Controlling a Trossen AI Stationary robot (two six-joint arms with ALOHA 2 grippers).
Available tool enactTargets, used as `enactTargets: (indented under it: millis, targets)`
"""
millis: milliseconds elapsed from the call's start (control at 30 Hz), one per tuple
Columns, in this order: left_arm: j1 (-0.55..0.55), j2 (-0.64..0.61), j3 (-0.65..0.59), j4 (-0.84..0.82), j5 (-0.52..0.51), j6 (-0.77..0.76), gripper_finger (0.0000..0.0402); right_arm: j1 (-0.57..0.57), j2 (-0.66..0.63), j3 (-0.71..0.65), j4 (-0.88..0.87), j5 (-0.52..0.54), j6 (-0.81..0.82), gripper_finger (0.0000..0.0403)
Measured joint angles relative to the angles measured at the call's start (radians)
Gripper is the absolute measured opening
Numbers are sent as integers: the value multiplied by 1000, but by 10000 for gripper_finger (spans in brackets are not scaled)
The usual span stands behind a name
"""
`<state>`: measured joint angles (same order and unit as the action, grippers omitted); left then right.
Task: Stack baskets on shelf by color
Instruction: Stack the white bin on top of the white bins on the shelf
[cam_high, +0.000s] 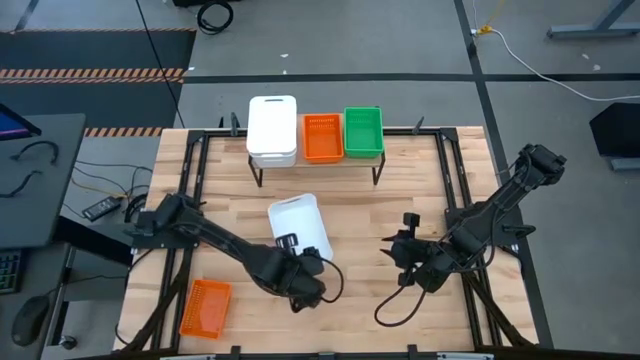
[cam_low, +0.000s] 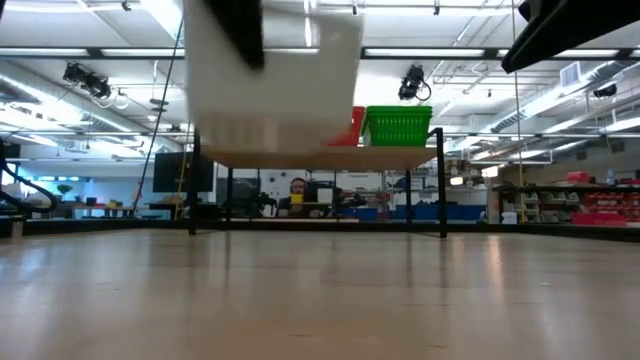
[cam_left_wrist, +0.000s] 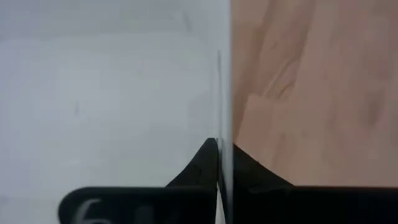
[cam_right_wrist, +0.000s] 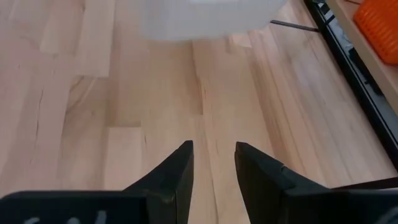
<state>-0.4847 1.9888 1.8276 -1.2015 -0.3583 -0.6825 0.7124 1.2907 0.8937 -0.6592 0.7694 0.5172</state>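
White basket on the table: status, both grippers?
Left gripper shut on white basket's rim. Right gripper open, empty, over bare table. Shelf holds white, orange, green stacks. Nothing in the way.

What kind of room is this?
Probably a robot lab or workshop: a wooden table with two robot arms, cables on a grey floor, and beyond it shelves and a person at a desk.

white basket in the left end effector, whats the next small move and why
Probably lift it and carry it toward the shelf: the left end effector is shut on the white basket's rim, and a white stack already sits there.
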Motion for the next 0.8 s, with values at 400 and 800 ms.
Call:
enactTargets:
  millis: [400, 800]
  targets:
    - [42, -45, 533, -362, -142, 233, 4, -14, 0, -86, 118, 0, -58, 123]
    - [358, -200, 485, -370, -61, 569, 4, -70, 0, -97, 267, -3, -180, 123]
